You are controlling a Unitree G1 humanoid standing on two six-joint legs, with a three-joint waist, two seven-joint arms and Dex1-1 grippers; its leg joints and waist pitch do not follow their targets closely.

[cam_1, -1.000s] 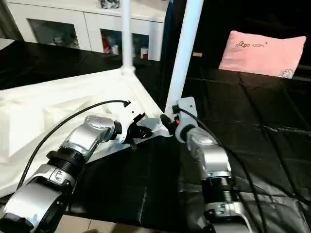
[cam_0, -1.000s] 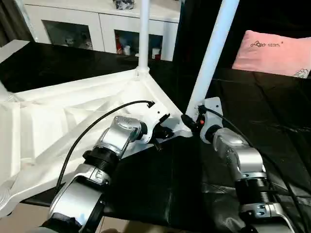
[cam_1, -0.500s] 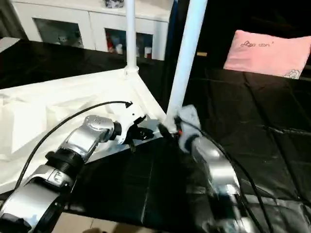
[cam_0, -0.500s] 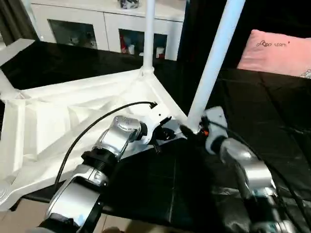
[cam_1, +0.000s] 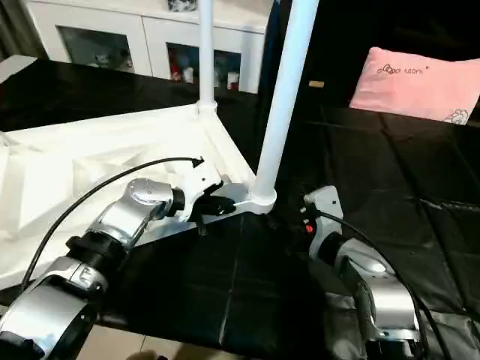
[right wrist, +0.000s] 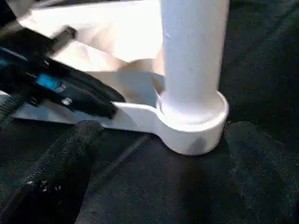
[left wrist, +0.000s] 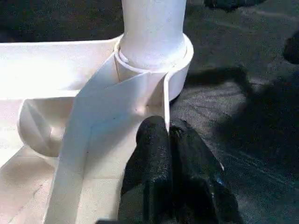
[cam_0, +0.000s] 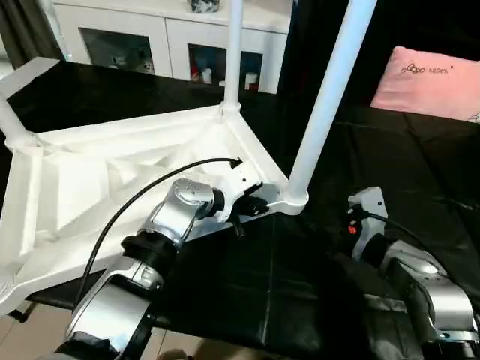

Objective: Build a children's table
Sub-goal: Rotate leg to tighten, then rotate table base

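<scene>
I am viewing the tabletop [cam_0: 112, 180] lying underside-up on the black sheet [cam_0: 255, 285]. Its nearest corner socket [right wrist: 194, 128] is holding one upright leg [cam_0: 326, 97]; a second leg [cam_0: 232, 52] is standing in the far socket, and a third leg stub [cam_0: 11, 124] is showing beyond. The left gripper [left wrist: 166, 140] is pinching the tabletop's thin edge rib, fingers closed. The right gripper [right wrist: 56, 172] is sitting beside the socket, clear of it, holding nothing; its fingers are wide open. A white cabinet [cam_0: 150, 37] and a pink pillow [cam_0: 431, 75] are sitting behind the tabletop.

Upturned white tabletop [cam_0: 97, 180] on black surface [cam_0: 247, 285], legs upright in sockets, left claw [cam_0: 251, 204] at rim
</scene>
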